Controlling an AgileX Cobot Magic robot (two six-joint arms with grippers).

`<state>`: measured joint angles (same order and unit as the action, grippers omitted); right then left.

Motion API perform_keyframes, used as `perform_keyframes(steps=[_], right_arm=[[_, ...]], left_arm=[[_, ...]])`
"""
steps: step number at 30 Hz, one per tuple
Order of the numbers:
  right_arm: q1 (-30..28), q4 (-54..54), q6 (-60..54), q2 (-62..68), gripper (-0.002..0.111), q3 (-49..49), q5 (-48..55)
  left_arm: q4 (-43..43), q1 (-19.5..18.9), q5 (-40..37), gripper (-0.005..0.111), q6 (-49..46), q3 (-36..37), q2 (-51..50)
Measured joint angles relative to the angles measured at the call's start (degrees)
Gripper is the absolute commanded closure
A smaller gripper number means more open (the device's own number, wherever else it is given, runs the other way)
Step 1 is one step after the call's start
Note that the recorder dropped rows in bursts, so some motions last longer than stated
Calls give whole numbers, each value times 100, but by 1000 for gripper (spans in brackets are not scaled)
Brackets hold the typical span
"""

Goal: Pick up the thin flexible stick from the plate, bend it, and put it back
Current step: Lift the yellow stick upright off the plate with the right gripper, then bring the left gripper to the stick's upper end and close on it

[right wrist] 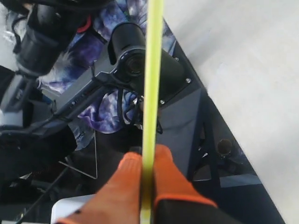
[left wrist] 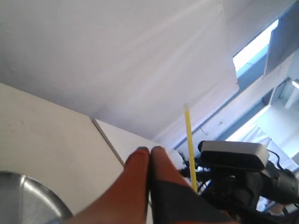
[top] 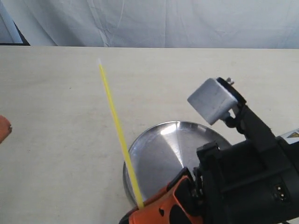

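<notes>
Stick (top: 117, 126): off the plate, straight, not yet bent. Its near end is pinched in the right gripper (top: 149, 210), whose orange fingers (right wrist: 170, 177) are clenched on it from both sides. Long axis runs from that grip at near right away to far left. The pale free tip ends over the bare table (top: 56, 140), beyond the plate's left rim.

Plate (top: 161, 140): below and just right of the stick's lower part, nothing seen lying on it.

Left gripper (top: 2, 128): at the left edge of the scene, well apart from the stick. In its wrist view the fingertips are pressed together on nothing.

Judgement: bending wants a second hold on the free far-left half. The left arm is the nearer to that end, and its jaws would have to part first.
</notes>
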<state>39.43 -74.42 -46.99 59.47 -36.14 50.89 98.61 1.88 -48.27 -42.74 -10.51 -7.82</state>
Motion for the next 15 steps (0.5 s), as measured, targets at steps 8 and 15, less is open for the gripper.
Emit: perform_keyframes(steps=[8,15], right_arm=[[410,-388,-516,475,109,0,0],[682,-565,-880,1127,109,-611,-236]], left_arm=[[30,0,-747,56,-334,-434,-953],[40,0,-875,55,-336,-466,-1090]])
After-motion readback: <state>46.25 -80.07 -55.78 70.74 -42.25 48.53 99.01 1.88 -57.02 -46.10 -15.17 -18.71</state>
